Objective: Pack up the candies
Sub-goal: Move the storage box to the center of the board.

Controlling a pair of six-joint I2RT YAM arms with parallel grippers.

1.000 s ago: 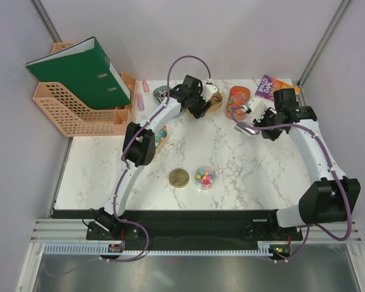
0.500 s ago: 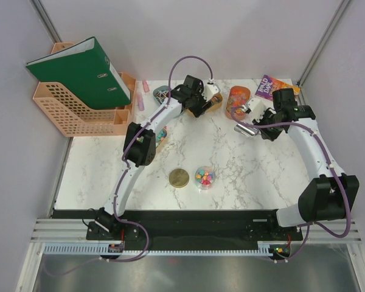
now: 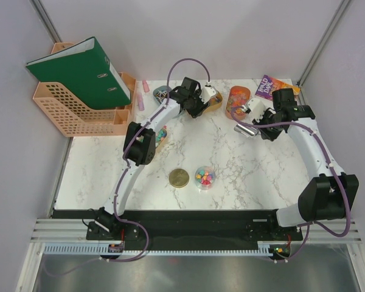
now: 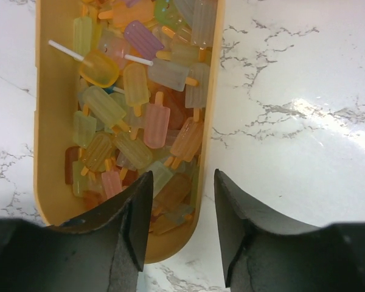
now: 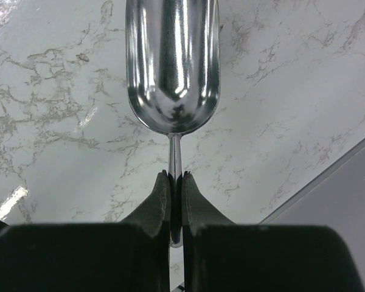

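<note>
Popsicle-shaped candies point(image 4: 146, 121) in pink, green, yellow and orange fill a yellow oval tray point(image 4: 42, 121). My left gripper point(image 4: 182, 176) is open over the tray's near end. One finger hangs above the candies and the other above the marble, with the tray's side wall between them. From above, that gripper point(image 3: 198, 100) sits at the back centre over the tray point(image 3: 216, 103). My right gripper point(image 5: 175, 176) is shut on the thin handle of a silver scoop point(image 5: 172, 61), whose bowl is empty. More candies fill a clear jar point(image 3: 204, 177) at the front centre.
A round gold lid point(image 3: 179, 177) lies left of the jar. An orange tray point(image 3: 238, 96) and a book point(image 3: 269, 87) sit at the back right. Another tray of candies point(image 3: 162, 135) shows beside the left arm. A peach file rack point(image 3: 79, 109) holds a green binder point(image 3: 79, 70).
My left gripper has lowered slightly over the yellow tray. The right arm and scoop have barely moved.
</note>
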